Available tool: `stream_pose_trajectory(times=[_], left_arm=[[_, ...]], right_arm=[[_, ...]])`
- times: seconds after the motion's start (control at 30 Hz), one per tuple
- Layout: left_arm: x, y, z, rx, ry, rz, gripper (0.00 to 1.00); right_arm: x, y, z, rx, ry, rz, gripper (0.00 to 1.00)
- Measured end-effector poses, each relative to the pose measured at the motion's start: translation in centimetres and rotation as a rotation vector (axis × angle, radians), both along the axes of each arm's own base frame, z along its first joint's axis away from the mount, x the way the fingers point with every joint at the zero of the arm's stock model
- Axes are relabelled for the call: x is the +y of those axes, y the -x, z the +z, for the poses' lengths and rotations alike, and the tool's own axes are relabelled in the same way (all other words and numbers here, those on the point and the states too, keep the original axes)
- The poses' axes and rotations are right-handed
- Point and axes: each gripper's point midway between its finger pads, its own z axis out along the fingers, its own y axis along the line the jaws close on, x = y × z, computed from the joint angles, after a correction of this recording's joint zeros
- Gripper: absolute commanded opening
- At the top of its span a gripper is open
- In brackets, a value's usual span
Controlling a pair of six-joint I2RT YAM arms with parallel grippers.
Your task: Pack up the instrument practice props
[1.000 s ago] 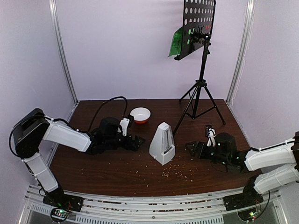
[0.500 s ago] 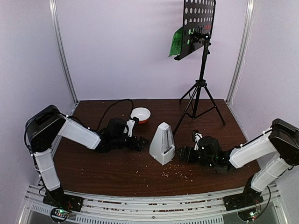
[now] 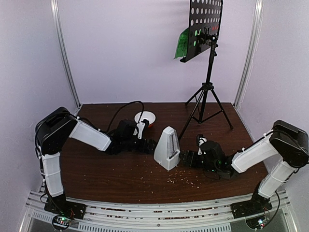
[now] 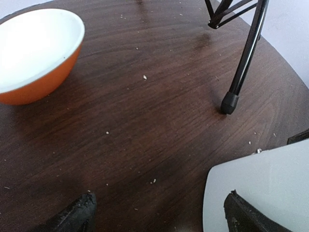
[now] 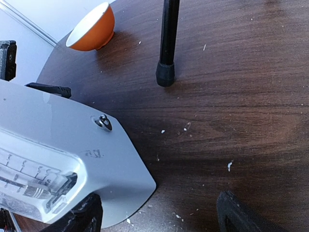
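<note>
On the grainy wooden table stands a smooth white pyramid metronome.

- 1 metronome, white; taken as reference.
- 1 music stand, behind the metronome and to its right; 3 legs counted.
- 1 green page showing at the edge of the stand, high above the metronome; further sheets cannot be counted.
- 1 bowl, behind the metronome, to its left.
- 2 arms: left arm left of the metronome, right arm right of it.
- 2 grippers: left gripper, right gripper, one either side of the metronome; 2 fingers each, 4 in all.
- 1 black cable, looping behind the metronome, to its left.
- Many crumbs, just in front of the metronome; too small to count.
</note>
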Motion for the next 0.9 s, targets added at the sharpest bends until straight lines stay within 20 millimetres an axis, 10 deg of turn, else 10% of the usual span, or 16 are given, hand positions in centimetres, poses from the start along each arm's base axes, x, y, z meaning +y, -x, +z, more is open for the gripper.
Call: stream_pose_trajectory(times=[0.9], left_arm=[[-0.1, 8.3, -1.6, 0.069, 0.01, -0.106, 0.92]], right_arm=[[0.3, -1.9, -0.3, -0.039, -0.001, -0.052, 0.87]])
